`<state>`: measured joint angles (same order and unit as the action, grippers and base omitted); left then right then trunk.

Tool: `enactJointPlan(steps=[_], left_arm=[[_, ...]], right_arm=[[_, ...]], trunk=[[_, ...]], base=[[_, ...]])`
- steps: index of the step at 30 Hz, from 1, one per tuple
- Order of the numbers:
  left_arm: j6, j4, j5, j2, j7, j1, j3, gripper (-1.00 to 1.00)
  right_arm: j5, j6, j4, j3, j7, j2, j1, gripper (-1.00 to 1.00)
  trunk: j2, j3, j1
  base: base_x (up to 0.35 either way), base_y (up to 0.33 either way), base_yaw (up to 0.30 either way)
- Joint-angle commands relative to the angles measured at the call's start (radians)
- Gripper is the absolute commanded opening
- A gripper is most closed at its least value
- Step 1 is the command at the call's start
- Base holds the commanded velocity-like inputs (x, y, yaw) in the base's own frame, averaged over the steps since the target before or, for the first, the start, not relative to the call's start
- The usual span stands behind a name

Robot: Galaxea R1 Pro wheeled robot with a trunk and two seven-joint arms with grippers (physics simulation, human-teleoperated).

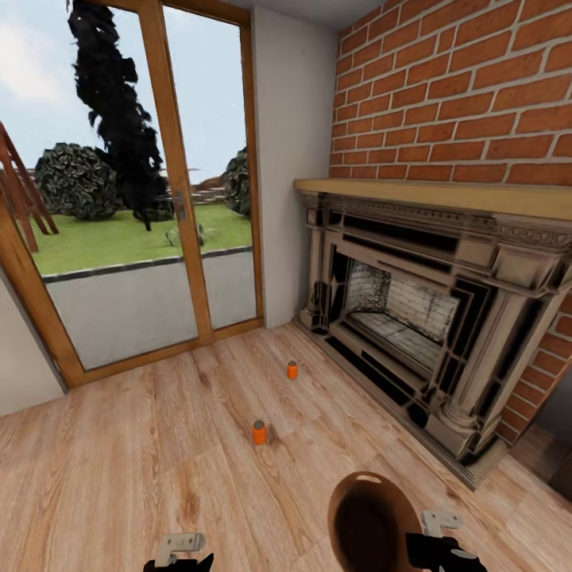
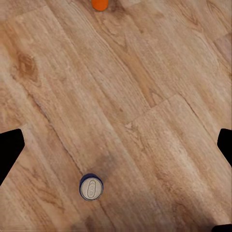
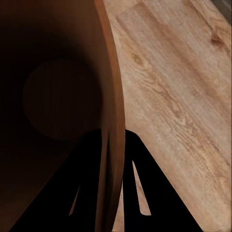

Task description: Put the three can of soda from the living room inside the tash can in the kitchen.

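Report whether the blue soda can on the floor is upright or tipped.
Upright: the blue soda can shows its round grey top face-on, standing on the plank floor.

No legible text, label or number on the cans (image 1: 259, 432), bin or walls.

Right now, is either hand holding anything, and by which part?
The right hand grips the copper-brown bin by its rim wall, one finger inside and one outside. The left hand is open over the floor, holding nothing.
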<state>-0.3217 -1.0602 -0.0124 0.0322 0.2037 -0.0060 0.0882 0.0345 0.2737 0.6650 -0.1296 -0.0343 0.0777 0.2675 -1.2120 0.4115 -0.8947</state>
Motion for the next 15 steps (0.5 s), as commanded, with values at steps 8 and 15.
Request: enactJointPlan(steps=[8, 15], left_arm=[[-0.213, -0.171, 0.0, 0.009, 0.002, -0.007, -0.002, 1.0], [-0.359, -0.379, 0.006, 0.012, 0.004, -0.057, -0.006, 1.0]], right_arm=[[-0.004, 0.439, 0.252, -0.001, -0.008, -0.003, 0.005, -1.0], [-0.004, 0.75, 0.499, 0.053, -0.008, -0.009, 0.03, -1.0]], trunk=[[0.0, 0.0, 0.0], [0.0, 0.0, 0.0]], base=[[0.0, 0.0, 0.0], [0.0, 0.0, 0.0]])
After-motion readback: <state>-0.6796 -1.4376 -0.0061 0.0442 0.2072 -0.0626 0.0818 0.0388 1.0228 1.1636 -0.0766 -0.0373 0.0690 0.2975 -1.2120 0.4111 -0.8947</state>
